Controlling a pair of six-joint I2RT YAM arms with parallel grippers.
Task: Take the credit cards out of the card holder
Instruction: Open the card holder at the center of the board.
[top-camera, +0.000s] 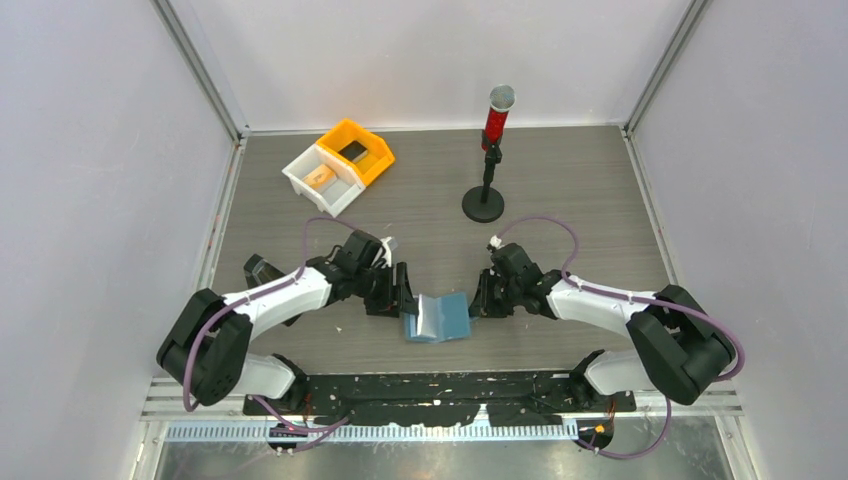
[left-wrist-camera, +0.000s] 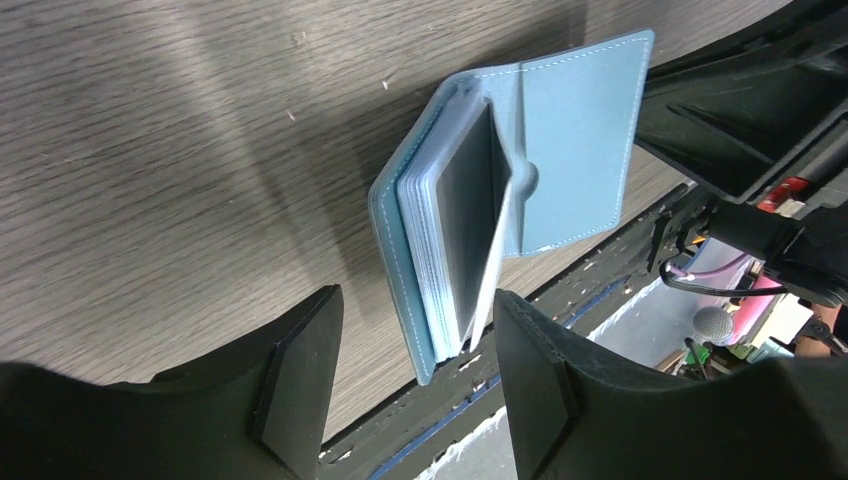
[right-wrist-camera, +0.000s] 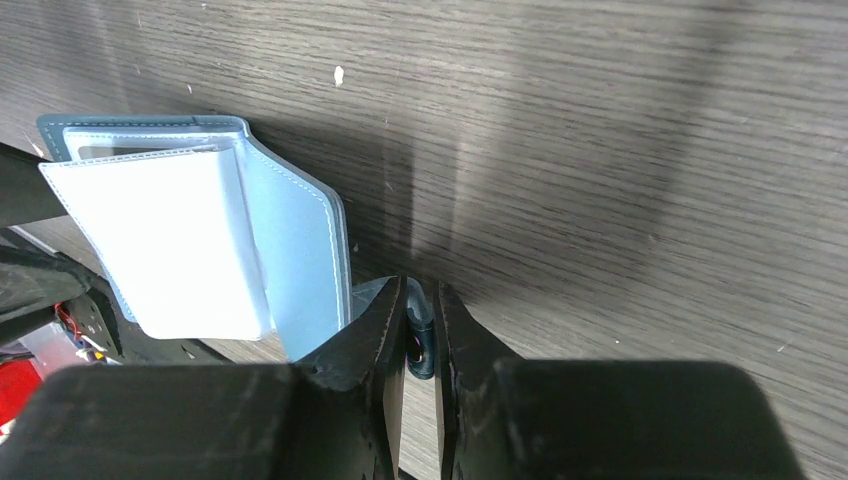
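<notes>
The light-blue card holder (top-camera: 440, 316) lies spread open near the table's front edge, between my two grippers. My right gripper (right-wrist-camera: 420, 300) is shut on a small dark-blue tab at the card holder's (right-wrist-camera: 300, 240) cover edge. My left gripper (left-wrist-camera: 415, 300) is open, its fingers on either side of the near end of the card holder (left-wrist-camera: 580, 130), touching nothing. A dark grey panel (left-wrist-camera: 468, 190) shows among the clear sleeves. A dark credit card (top-camera: 352, 151) lies in the orange bin (top-camera: 385, 155), and an orange-tan card (top-camera: 320, 177) lies in the white bin (top-camera: 335, 200).
The two joined bins stand at the back left of the table. A red microphone (top-camera: 497, 115) on a black stand with a round base (top-camera: 483, 206) is at the back centre. Grey walls enclose the table on three sides.
</notes>
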